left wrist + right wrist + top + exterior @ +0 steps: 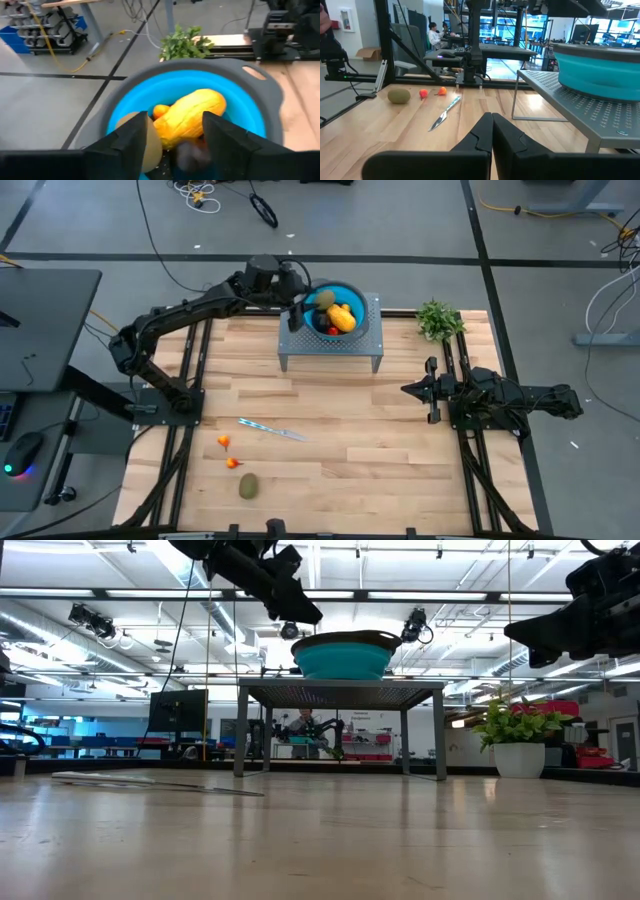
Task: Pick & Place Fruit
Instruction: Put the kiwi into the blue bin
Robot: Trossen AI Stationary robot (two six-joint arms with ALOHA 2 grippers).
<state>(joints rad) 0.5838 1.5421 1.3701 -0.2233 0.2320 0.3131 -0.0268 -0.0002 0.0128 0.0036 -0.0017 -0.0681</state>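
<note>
Wooden table (350,430); left claw (172,145) parted over bowl (260,107), kiwi (145,140) half hidden.

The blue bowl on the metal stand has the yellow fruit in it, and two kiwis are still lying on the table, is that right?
Not quite. Only one kiwi lies on the table, as the high view shows. The blue bowl on the metal stand does hold the yellow fruit.
</note>
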